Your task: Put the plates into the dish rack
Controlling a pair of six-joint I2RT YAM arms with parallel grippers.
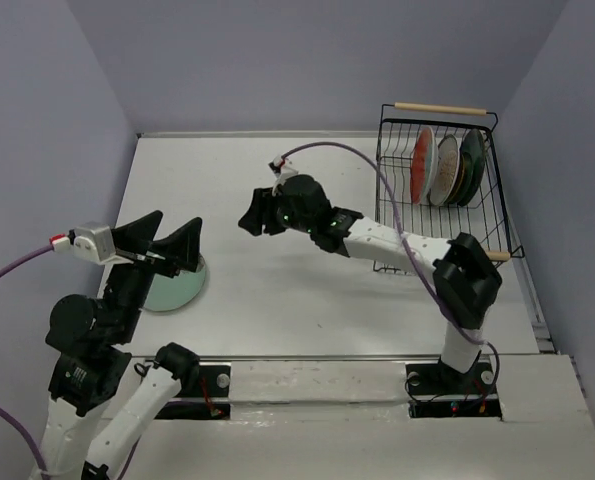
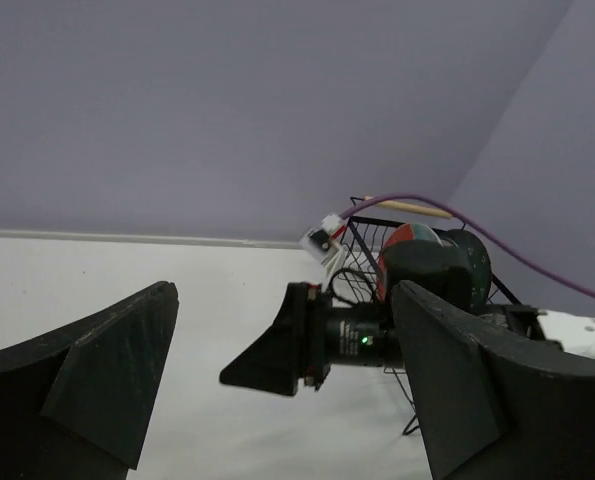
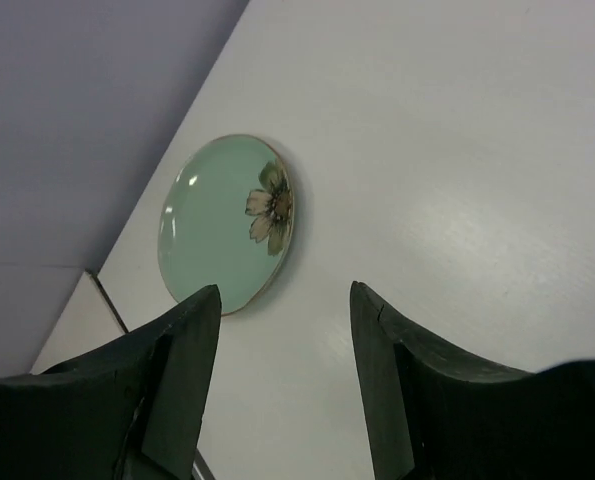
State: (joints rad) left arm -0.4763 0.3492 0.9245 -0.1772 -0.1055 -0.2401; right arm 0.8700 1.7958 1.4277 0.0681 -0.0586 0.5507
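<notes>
A pale mint plate with a flower print lies flat on the table at the left; it also shows in the right wrist view. My left gripper is open and empty high above the table. My right gripper is open and empty over the table's middle, pointing left toward the mint plate. The black wire dish rack stands at the back right. Several plates stand upright in it, among them a red one and a dark teal one. The left wrist view shows open jaws facing the right gripper and the rack.
The rack's wooden handles stick out at its far and near ends. A purple cable arcs from my right wrist past the rack's left side. Walls close the table at the back and both sides.
</notes>
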